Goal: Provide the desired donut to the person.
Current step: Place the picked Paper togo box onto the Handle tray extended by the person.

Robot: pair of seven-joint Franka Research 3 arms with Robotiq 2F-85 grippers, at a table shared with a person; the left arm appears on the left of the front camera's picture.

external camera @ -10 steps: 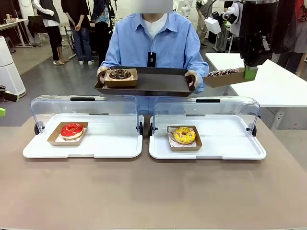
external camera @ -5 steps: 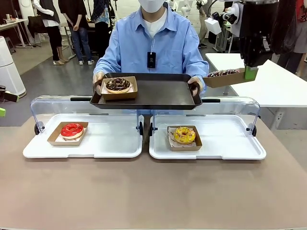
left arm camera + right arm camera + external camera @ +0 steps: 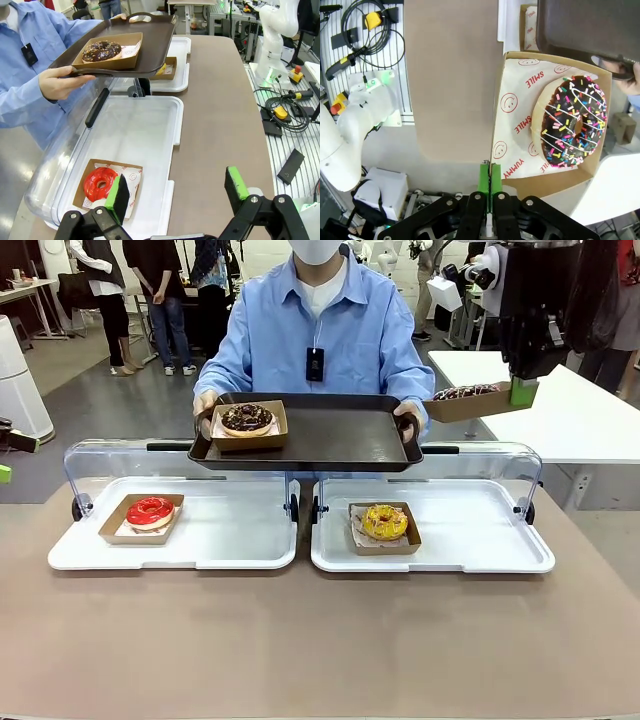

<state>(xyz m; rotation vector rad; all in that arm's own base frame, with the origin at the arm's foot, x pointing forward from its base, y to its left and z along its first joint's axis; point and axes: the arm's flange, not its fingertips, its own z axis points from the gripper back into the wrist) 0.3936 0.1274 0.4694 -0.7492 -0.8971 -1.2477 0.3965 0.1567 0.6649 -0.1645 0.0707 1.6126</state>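
Brought tray [image 3: 330,430] forward over the open cases [image 3: 430,462], clutching both ends by hand [image 3: 407,412]. Still pinching box [image 3: 465,405] rim with right gripper [image 3: 520,392], sprinkled donut [image 3: 556,129] inside, raised just beside tray's right end. Keeping left gripper [image 3: 177,187] spread, empty. Looks ready for drop-off onto tray.

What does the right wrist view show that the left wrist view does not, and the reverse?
Right wrist view: the right gripper shut on the edge of a cardboard box with a sprinkled chocolate donut. Left wrist view: the open left gripper near a red donut in a white case, and another chocolate donut. Both: the dark tray and the brown table.
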